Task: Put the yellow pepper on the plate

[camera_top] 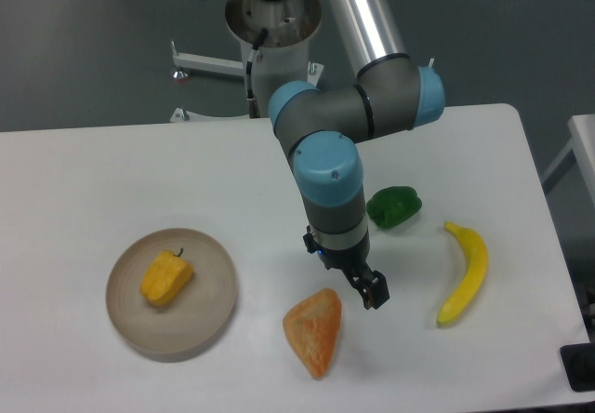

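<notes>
The yellow pepper [166, 278] lay on the plate [210, 311] in the lower left of the frame, a little left of the dish's middle, its thin dark stem pointing up and to the right. The plate sat on the white table [112, 180].

The arm [327, 166] reached down from the top centre, and its gripper [372, 290] hung over the table just below the middle of the frame — well apart from the plate and holding nothing. The fingers stood wide open.

Just left of and below the gripper lay an orange wedge [314, 331]. A green pepper [394, 206] sat right of the arm's wrist, partly behind it, and a banana [465, 273] lay further right — curved, running top to bottom.
</notes>
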